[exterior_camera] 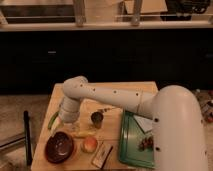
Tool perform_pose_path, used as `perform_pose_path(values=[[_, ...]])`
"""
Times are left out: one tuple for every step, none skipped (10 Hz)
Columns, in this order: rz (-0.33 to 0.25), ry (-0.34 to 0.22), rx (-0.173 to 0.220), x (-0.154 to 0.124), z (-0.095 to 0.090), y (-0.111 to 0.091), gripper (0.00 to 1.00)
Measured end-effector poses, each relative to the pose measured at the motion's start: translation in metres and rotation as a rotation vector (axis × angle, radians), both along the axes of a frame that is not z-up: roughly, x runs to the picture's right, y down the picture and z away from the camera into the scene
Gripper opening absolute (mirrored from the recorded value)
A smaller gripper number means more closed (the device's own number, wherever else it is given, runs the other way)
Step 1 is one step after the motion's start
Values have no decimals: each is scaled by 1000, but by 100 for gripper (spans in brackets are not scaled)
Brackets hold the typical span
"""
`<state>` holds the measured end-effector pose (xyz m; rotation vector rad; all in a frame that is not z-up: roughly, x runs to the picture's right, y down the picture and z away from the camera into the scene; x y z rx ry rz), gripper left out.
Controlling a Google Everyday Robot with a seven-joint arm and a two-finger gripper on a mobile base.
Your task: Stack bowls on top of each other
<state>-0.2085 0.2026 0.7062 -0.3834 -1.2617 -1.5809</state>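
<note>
A dark red bowl (60, 147) sits on the wooden table (135, 90) near its front left corner. I cannot tell whether a second bowl lies inside or under it. My white arm reaches in from the right and bends down at the left. My gripper (69, 127) hangs just above and behind the bowl's far rim, mostly hidden by the wrist.
A small dark cup (97, 119) stands right of the gripper. A yellow item (83, 134), an orange fruit (90, 144) and a flat packet (102, 155) lie by the bowl. A green item (53, 120) lies left. A green tray (131, 150) holds food at the right.
</note>
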Motion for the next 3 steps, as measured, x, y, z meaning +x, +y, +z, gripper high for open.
perform_pose_path(values=[[-5,1,5,-3,0,-3,70],[-7,4,10,-3,0,-6,70],[-11,11,15,-3,-1,-9,70]])
